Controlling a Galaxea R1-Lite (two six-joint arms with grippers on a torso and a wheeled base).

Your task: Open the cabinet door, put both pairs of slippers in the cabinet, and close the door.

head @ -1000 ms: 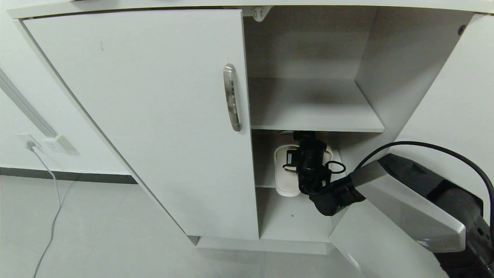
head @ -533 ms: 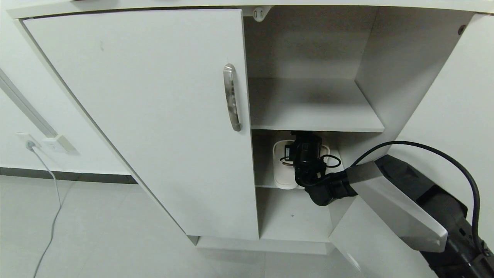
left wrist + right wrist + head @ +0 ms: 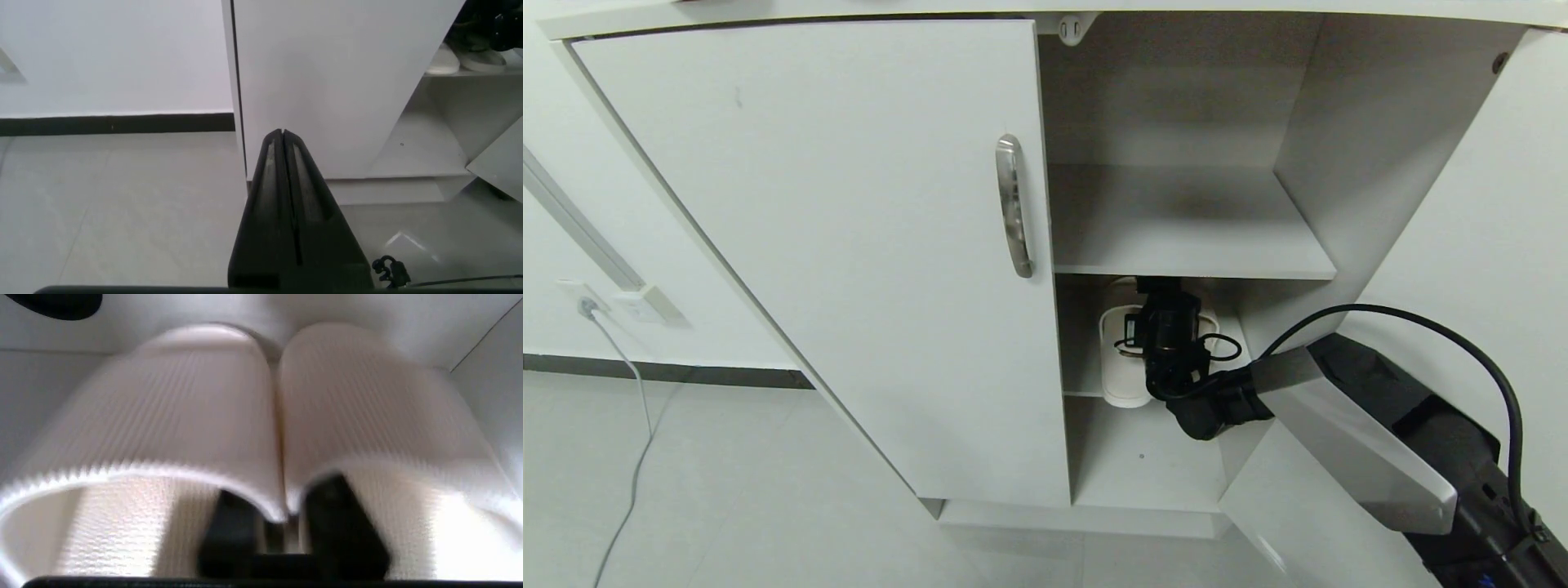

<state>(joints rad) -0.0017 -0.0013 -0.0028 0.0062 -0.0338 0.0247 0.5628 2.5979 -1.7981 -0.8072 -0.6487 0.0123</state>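
Under the upper shelf (image 3: 1176, 237) of the cabinet (image 3: 1339, 114), the right gripper (image 3: 282, 531) reaches into the compartment below. Its fingers (image 3: 339, 527) pinch the touching inner edges of a pair of white slippers (image 3: 188, 416). The slippers sit side by side over the lower shelf (image 3: 1080, 382), near its front edge. The left door (image 3: 849, 245) is closed and the right door (image 3: 1486, 204) stands open. Outside the cabinet, the left gripper (image 3: 283, 143) hangs above the floor (image 3: 122, 212), fingers pressed together, holding nothing.
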